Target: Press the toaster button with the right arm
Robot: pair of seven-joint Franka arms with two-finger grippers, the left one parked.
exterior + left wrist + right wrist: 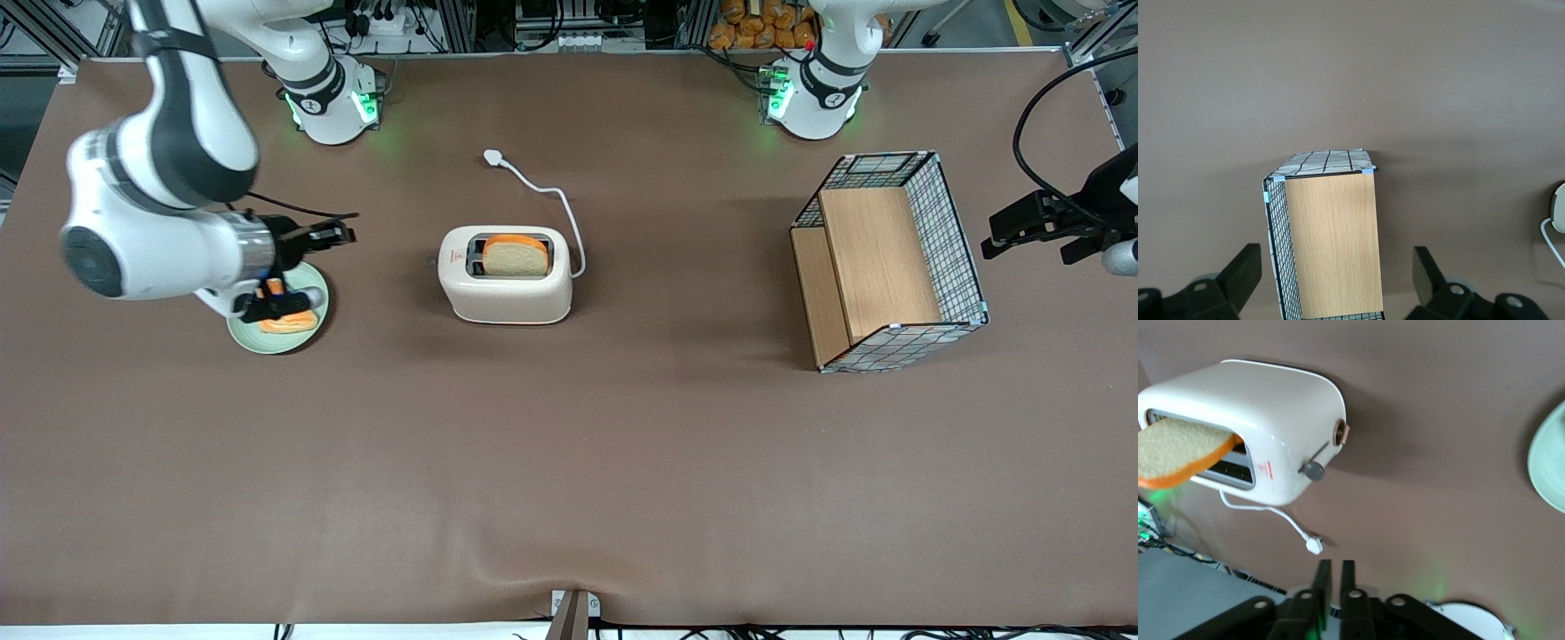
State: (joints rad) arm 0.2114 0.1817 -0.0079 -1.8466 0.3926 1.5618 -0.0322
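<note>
One small button (1314,470) on the toaster's (505,276) end wants your firm push; your gripper (1335,577), fingers nearly together, hangs well clear.

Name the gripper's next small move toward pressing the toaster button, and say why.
Probably travel toward the toaster button: the gripper, fingers nearly together, hovers over the plate, well short of the toaster, whose bread slice stands high in its slot.
</note>
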